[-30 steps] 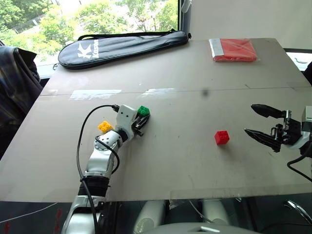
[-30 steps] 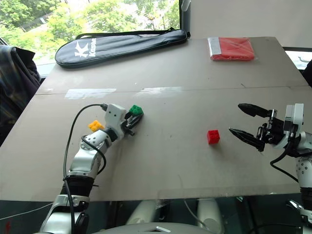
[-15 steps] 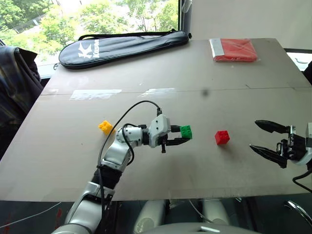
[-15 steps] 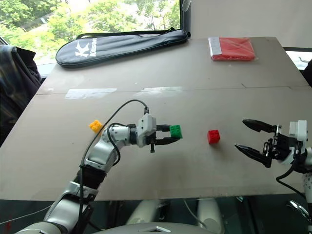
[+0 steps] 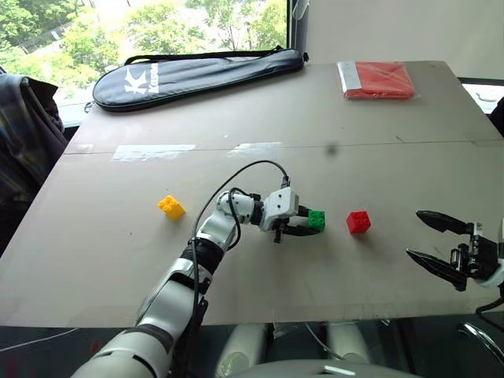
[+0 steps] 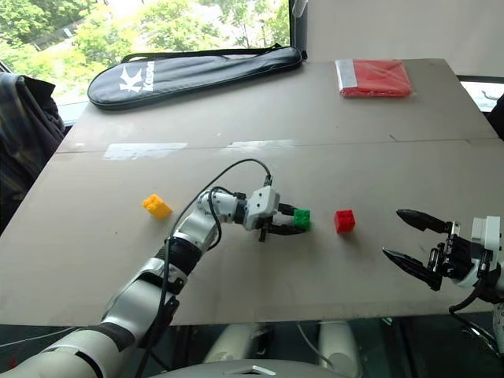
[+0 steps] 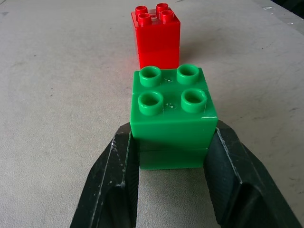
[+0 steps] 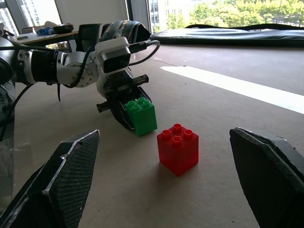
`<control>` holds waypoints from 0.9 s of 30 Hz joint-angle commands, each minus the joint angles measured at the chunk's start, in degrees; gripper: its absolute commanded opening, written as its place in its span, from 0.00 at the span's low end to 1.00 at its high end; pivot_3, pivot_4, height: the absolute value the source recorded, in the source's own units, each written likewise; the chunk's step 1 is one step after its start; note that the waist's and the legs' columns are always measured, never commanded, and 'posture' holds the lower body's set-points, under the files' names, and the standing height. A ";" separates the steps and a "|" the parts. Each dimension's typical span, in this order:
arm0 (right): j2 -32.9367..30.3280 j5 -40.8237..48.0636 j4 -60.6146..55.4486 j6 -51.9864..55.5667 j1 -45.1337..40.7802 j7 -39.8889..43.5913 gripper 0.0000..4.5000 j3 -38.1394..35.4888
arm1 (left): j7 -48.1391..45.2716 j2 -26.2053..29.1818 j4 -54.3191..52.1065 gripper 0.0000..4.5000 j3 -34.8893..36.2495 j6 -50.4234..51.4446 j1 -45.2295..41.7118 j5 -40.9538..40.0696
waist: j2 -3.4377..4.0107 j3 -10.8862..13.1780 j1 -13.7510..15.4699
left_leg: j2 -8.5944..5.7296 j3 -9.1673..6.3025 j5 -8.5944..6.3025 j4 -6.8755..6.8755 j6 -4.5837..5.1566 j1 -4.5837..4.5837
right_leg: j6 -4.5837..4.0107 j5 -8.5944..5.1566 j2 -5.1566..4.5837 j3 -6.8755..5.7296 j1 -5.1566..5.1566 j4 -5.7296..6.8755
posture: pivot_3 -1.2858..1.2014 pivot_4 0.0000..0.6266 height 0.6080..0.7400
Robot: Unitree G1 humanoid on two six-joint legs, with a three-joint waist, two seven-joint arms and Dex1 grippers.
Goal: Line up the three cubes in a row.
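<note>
Here, left gripper [image 5: 305, 224] clamped on green cube [image 5: 316, 220], brought just beside red cube [image 5: 358, 222] to start the row (small gap between). Yellow cube [image 5: 170, 207] well apart, unplaced. Right gripper [image 5: 438, 246] spread wide, empty, clear of the table [image 5: 260, 118].

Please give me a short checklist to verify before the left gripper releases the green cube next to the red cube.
1. left gripper shut on green cube: ok.
2. Green cube upright, studs up: ok.
3. Green cube apart from red cube, small gap between: ok.
4. Green cube resting on table: ok.
5. right gripper open, away from both cubes: ok.
6. yellow cube in the row: not ok, it lies far to the left.
</note>
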 commanded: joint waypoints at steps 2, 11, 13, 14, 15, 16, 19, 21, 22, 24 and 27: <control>0.26 -0.05 -2.16 -1.26 0.48 -1.04 1.00 -1.62 | -0.12 -0.22 -1.12 0.28 0.50 0.99 0.50 0.14 | 0.00 0.00 0.00 | 0.00 0.00 0.00 0.00 0.01 0.01 | 0.00 0.00 0.00 0.00 0.00 0.01 | 0.52 0.24 0.94; 0.58 -1.10 -1.96 -2.05 -0.35 -1.99 1.00 -0.78 | 1.93 -0.15 -3.35 0.28 0.76 2.86 1.84 0.59 | 0.01 -0.01 0.03 | 0.00 0.00 -0.01 0.00 0.01 0.02 | 0.00 0.00 0.00 0.00 0.01 0.02 | 0.52 0.24 0.94; 0.66 -1.33 -1.68 -2.51 -0.42 -2.01 1.00 -0.77 | 1.84 -0.22 -4.01 0.28 0.66 3.68 2.38 0.31 | 0.01 -0.01 0.02 | 0.00 0.00 0.00 0.00 0.01 0.03 | 0.00 0.00 0.00 0.00 0.01 0.02 | 0.52 0.24 0.94; 0.68 -1.40 -1.57 -2.68 -0.43 -1.99 1.00 -0.80 | 1.58 -0.26 -4.27 0.28 0.65 4.15 2.59 0.06 | 0.01 -0.01 0.03 | 0.00 0.00 0.00 0.00 0.01 0.03 | 0.00 0.00 0.00 0.00 0.01 0.02 | 0.52 0.24 0.94; 0.69 -1.44 -1.45 -2.82 -0.40 -1.90 1.00 -0.87 | 1.58 -0.24 -4.51 0.28 0.71 4.56 2.76 -0.01 | 0.01 -0.01 0.04 | 0.00 0.00 -0.01 0.00 0.01 0.04 | 0.00 0.00 0.00 0.00 0.02 0.02 | 0.52 0.24 0.94; 0.67 -1.47 -1.29 -2.94 -0.38 -1.79 1.00 -0.93 | 1.63 -0.21 -4.72 0.28 0.77 4.84 2.90 0.01 | 0.01 -0.01 0.06 | 0.00 0.00 -0.01 0.00 0.01 0.03 | 0.00 0.00 0.00 0.00 0.01 0.02 | 0.52 0.24 0.94; 0.53 -1.58 -1.13 -3.17 -0.24 -1.63 1.00 -1.03 | 0.83 -0.01 -4.92 0.61 0.76 5.28 3.10 -0.03 | 0.01 -0.01 0.02 | 0.00 0.00 0.00 0.00 0.00 0.03 | 0.00 0.00 0.00 0.00 0.02 0.02 | 0.52 0.24 0.94; 0.45 -1.53 -1.27 -3.22 -0.11 -1.69 1.00 -1.07 | 0.70 0.05 -4.90 0.81 0.92 5.34 3.14 0.00 | 0.02 -0.01 0.00 | 0.00 0.00 0.00 0.00 0.00 0.04 | 0.00 0.00 0.00 0.00 0.02 0.02 | 0.52 0.24 0.94; 0.36 -1.52 -1.29 -3.20 -0.13 -1.75 1.00 -1.12 | 0.59 0.09 -4.80 0.93 0.95 5.33 3.07 0.04 | 0.02 -0.01 0.00 | 0.00 0.00 0.00 0.00 0.01 0.05 | 0.00 0.00 0.00 0.00 0.02 0.03 | 0.52 0.24 0.94; 0.21 -1.60 -1.26 -3.22 -0.19 -1.76 1.00 -1.15 | 0.89 0.21 -4.32 0.98 1.15 5.15 2.76 0.31 | 0.02 -0.01 -0.01 | 0.00 0.00 0.00 0.00 0.01 0.05 | 0.00 0.00 0.00 0.00 0.02 0.03 | 0.52 0.24 0.94; 0.19 -1.77 -1.29 -3.33 -0.13 -1.70 1.00 -1.13 | 0.75 0.41 -4.39 0.98 1.41 5.55 2.75 0.11 | 0.02 -0.01 -0.02 | 0.00 0.00 0.00 0.00 0.00 0.05 | 0.00 0.00 0.00 0.01 0.02 0.03 | 0.52 0.24 0.94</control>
